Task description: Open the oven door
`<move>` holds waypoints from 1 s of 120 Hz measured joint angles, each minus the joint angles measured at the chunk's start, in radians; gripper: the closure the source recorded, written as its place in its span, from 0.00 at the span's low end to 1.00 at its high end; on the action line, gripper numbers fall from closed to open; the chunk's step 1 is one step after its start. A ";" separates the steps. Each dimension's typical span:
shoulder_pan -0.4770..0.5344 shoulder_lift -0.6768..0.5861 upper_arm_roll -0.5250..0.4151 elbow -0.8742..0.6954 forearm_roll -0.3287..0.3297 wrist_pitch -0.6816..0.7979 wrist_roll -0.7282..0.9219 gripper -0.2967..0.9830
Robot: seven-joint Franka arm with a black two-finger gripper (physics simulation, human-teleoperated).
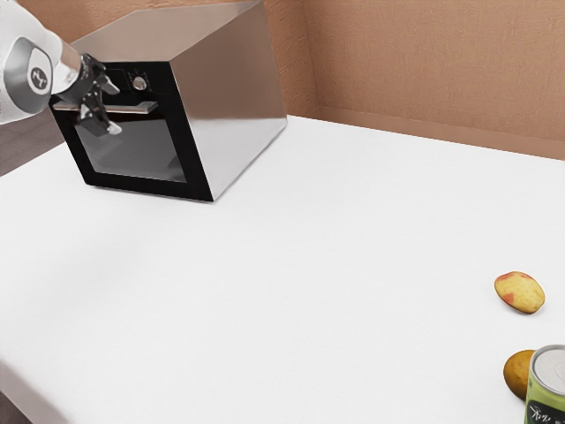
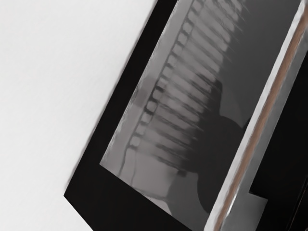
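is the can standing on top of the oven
No, the can stands on the table near the two fruits, well away from the oven.

Surface: white table, on which I log the oven. Well apart from it, toward the exterior view's right — one yellow-red fruit, then a brown rounded item, partly hidden by a green can.
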 joint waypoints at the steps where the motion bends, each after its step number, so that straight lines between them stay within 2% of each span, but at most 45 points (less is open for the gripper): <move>1: 0.000 0.001 0.001 0.000 0.000 0.004 0.003 0.23; 39: 0.066 0.036 0.020 -0.004 0.001 0.081 0.113 0.23; 70: 0.035 0.093 -0.038 0.041 0.002 0.173 0.175 0.23; 120: 0.048 0.143 -0.038 0.044 0.004 0.242 0.234 0.23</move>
